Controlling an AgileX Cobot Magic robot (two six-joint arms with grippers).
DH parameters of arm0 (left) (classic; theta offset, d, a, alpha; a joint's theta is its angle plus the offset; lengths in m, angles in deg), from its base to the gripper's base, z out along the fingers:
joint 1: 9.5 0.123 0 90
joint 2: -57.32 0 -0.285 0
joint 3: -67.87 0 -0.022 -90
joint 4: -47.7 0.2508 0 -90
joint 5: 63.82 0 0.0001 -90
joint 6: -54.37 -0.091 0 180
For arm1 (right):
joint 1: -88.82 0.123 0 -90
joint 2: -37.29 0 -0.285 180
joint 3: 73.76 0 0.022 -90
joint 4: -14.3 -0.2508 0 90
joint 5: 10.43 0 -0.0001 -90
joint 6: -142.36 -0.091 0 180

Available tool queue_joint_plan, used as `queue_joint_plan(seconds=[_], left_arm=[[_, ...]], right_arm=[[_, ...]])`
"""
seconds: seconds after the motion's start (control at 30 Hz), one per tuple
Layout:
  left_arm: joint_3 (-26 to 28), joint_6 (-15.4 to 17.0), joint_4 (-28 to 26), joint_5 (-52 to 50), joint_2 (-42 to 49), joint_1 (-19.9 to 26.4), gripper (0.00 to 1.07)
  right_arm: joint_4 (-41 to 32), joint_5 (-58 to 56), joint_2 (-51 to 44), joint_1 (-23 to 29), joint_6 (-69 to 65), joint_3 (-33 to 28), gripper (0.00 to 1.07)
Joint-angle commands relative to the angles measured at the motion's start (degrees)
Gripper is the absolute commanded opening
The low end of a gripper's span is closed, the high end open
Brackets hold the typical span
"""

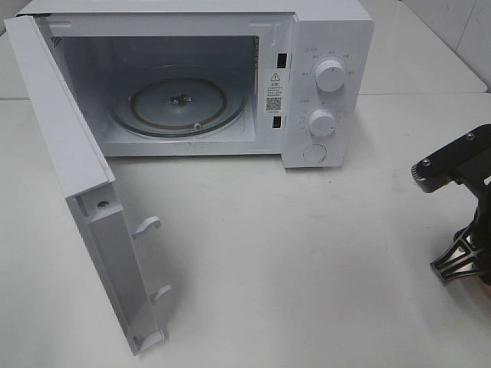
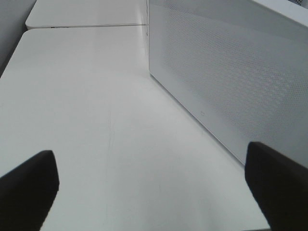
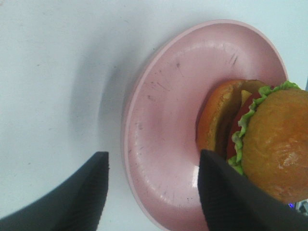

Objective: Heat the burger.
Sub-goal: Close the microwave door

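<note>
The right claw (image 3: 151,192) is held parted and empty over the plate (image 3: 168,144), one finger above its rim, while the left claw (image 2: 154,187) is spread wide beside the microwave (image 1: 322,84). The burger (image 3: 260,139) lies tilted on the plate's far side from that rim. The plate rim is best pinched squarely and kept level so the burger is not tipped off.

High view: looks steeply down across the white bench (image 1: 307,268) into the open microwave (image 1: 192,84). Left wrist view: low, skimming the bench alongside the microwave's perforated open door (image 2: 231,72), shared with the high view. Right wrist view: close, straight down on the pink plate (image 3: 168,144).
</note>
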Motion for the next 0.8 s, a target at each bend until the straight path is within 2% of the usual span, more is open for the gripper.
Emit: queue_joint_plan(seconds=[0.03, 0.07, 0.1, 0.17, 0.2, 0.3, 0.53, 0.6, 0.8], left_arm=[[-0.17, 0.00, -0.29, -0.46, 1.26, 0.23, 1.05], [-0.17, 0.00, -0.29, -0.46, 1.26, 0.23, 1.05], [-0.17, 0.00, -0.29, -0.46, 1.26, 0.23, 1.05], [-0.17, 0.00, -0.29, -0.46, 1.26, 0.23, 1.05], [-0.17, 0.00, -0.29, -0.46, 1.26, 0.23, 1.05], [-0.17, 0.00, -0.29, -0.46, 1.26, 0.23, 1.05], [-0.17, 0.00, -0.29, -0.46, 1.26, 0.23, 1.05], [-0.17, 0.00, -0.29, -0.46, 1.26, 0.23, 1.05], [-0.17, 0.00, -0.29, -0.46, 1.26, 0.23, 1.05]], right_arm=[[-6.19, 1.78, -6.82, 0.17, 9.45, -0.06, 0.59], [-6.19, 1.78, -6.82, 0.17, 9.45, -0.06, 0.59], [-10.14, 3.15, -9.97, 0.17, 14.04, -0.06, 0.63], [-12.03, 4.01, -11.69, 0.17, 16.56, -0.06, 0.66], [-15.41, 5.16, -14.78, 0.17, 20.63, -0.06, 0.71], [-19.65, 5.67, -19.65, 0.17, 25.67, -0.06, 0.79], [-26.70, 5.44, -26.36, 0.17, 31.11, -0.06, 0.78], [-31.34, 4.64, -30.54, 0.17, 35.58, -0.06, 0.78], [-34.78, 1.03, -34.55, 0.17, 38.62, -0.06, 0.78]])
